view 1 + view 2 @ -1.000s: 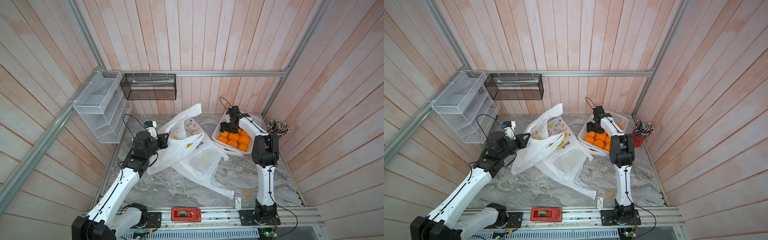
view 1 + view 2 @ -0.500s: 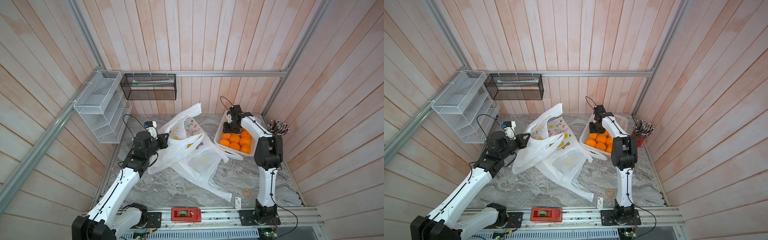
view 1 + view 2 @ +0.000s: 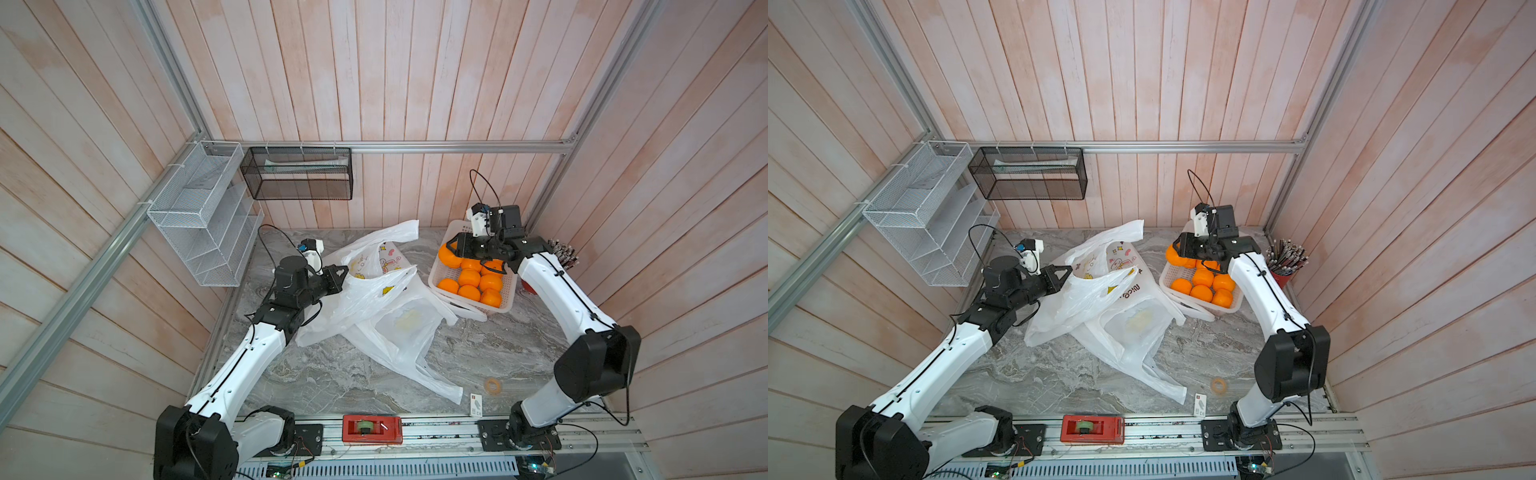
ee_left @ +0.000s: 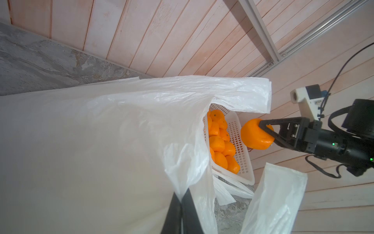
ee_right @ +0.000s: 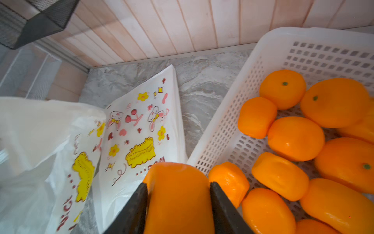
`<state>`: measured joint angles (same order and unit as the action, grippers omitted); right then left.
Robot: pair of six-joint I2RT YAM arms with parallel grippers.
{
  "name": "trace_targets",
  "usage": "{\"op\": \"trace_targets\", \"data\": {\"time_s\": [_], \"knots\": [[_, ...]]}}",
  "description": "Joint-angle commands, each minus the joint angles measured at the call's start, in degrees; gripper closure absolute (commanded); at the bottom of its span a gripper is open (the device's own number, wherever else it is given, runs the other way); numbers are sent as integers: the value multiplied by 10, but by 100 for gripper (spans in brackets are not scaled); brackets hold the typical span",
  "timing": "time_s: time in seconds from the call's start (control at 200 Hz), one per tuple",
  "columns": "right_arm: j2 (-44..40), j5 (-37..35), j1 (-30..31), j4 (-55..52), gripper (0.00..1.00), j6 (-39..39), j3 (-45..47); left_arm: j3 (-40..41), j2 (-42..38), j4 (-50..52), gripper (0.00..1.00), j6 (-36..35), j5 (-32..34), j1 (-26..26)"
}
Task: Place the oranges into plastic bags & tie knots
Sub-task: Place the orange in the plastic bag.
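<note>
- Step in hand: moving an orange to a bag. Right gripper [image 3: 452,249] is clenched on one orange [image 3: 447,257], well above the basket [image 3: 496,309] rim; the other oranges [image 3: 478,284] lie inside.
- Left gripper [image 3: 340,276] pinches the plastic bag [image 3: 365,293] edge, lifting it off the counter [image 3: 332,374].
- Next, likely: carry across and release over the mouth.
- The left wrist view shows the film nipped between the shut fingers [image 4: 188,204].

In a top view, an orange [image 3: 1172,258] is clamped in the right gripper [image 3: 1179,249] over the basket [image 3: 1188,306] edge nearest the bags [image 3: 1133,328]. More oranges [image 3: 1202,277] are piled in the basket. One bag [image 3: 1084,297] is pinched at its rim by the closed left gripper [image 3: 1065,272]. The bags are spread on the marble table [image 3: 1050,374].
</note>
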<state>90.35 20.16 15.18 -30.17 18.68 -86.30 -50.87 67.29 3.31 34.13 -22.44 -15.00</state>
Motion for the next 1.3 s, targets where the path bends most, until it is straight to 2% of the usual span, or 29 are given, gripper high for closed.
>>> {"op": "trace_targets", "data": {"time_s": [0.0,0.18,0.54,0.67,0.97,1.165,1.235,1.295], "knots": [[-29,77,40,100,50,59,26,-22,10,-29,100,11,-28,2],[-15,79,108,162,50,87,-4,-21,14,-39,100,12,-43,-2],[121,79,205,178,51,83,-142,-8,-1,-68,100,46,-51,-8],[161,85,223,169,50,83,-169,4,-15,-86,100,72,-22,-8],[204,107,244,169,50,91,-178,14,-20,-113,100,95,-21,-8],[197,90,244,159,23,78,-181,21,-18,-116,100,95,-21,-8],[189,76,244,152,17,71,-185,25,-19,-118,100,95,-22,-8],[181,67,243,148,15,66,-187,29,-18,-120,100,95,-22,-8]]}}
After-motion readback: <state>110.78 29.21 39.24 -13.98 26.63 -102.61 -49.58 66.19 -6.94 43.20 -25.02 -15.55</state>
